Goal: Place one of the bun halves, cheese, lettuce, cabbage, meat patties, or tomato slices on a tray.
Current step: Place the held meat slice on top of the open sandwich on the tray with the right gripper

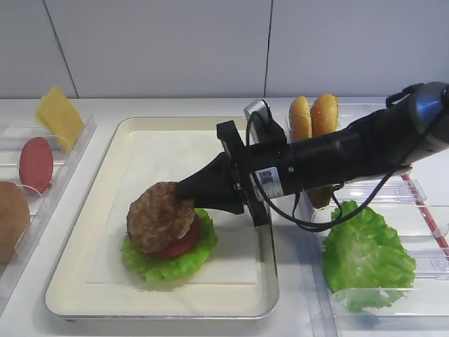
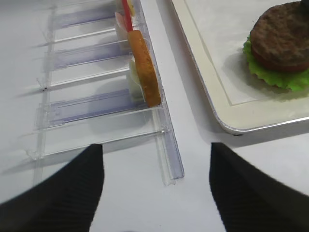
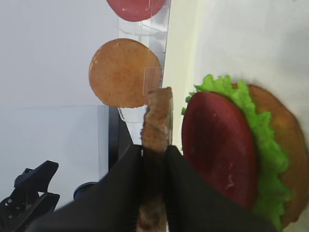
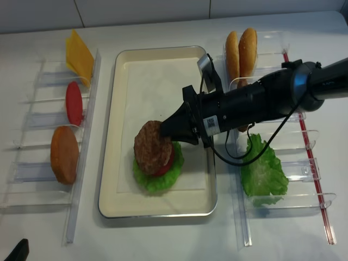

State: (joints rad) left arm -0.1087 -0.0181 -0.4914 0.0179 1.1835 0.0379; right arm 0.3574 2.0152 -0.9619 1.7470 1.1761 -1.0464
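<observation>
At far left, a clear plastic holder (image 4: 81,136) stood a pale yellow square cheese slice (image 4: 79,56), a red tomato disc (image 4: 74,103) and a golden bun half (image 4: 64,154) on edge. The left gripper's black fingers (image 2: 58,193) were parted around nothing, their tips in view. On the cream metal tray (image 4: 125,201), the right gripper (image 1: 188,191) clenched the dark brown rough patty (image 1: 160,216) over tomato and ruffled lettuce (image 1: 168,263), hiding its right edge.

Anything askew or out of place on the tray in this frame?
The patty sits off-centre on the stack, shifted left so the tomato peeks out at the right; the right gripper grips its edge. Otherwise the tray looks tidy.
</observation>
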